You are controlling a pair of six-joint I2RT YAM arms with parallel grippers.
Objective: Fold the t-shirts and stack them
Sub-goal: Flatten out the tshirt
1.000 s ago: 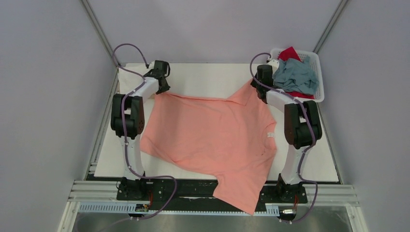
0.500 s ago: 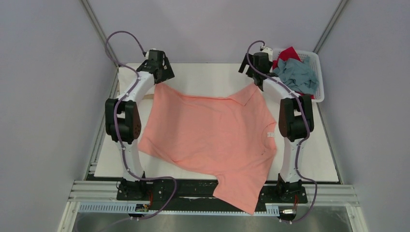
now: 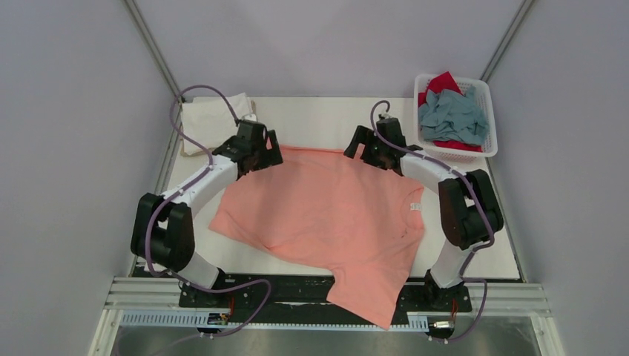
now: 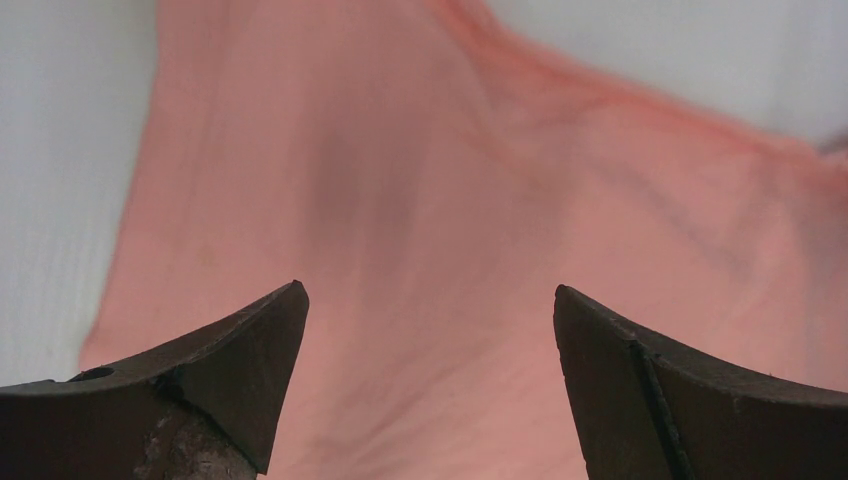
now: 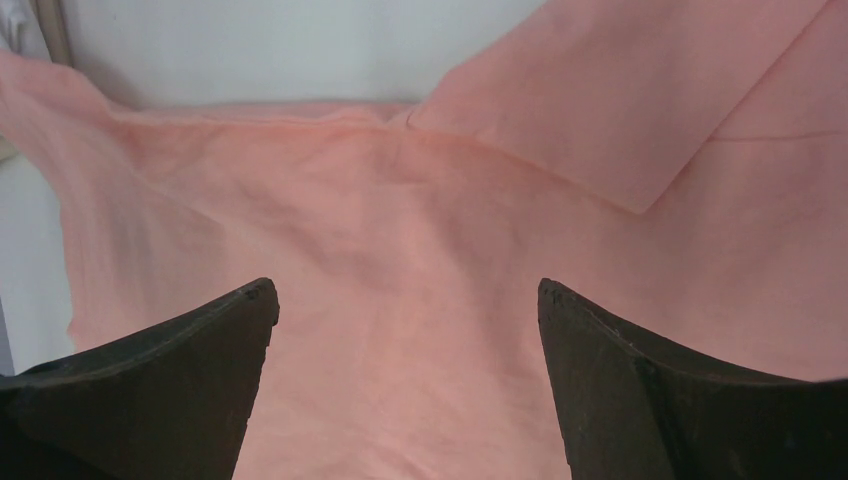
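A salmon-pink t-shirt point(image 3: 326, 215) lies spread on the white table, one sleeve hanging over the near edge. Its far hem lies flat under both arms. My left gripper point(image 3: 268, 154) hovers open over the shirt's far left part, with only pink cloth point(image 4: 420, 180) below its spread fingers point(image 4: 429, 287). My right gripper point(image 3: 357, 150) is open above the far right part, where a folded-over sleeve point(image 5: 640, 100) shows beyond its fingers point(image 5: 406, 282). A folded white t-shirt point(image 3: 209, 119) rests at the back left. Grey-blue point(image 3: 452, 115) and red point(image 3: 445, 80) t-shirts sit crumpled in the basket.
The white lattice basket point(image 3: 454, 154) stands at the table's back right corner. Grey walls close in on both sides, and a metal rail point(image 3: 148, 293) runs along the near edge by the arm bases.
Both grippers opened and let go of the pink shirt's far corners, then swung inward and nearer, over its far hem. The cloth has settled flat.
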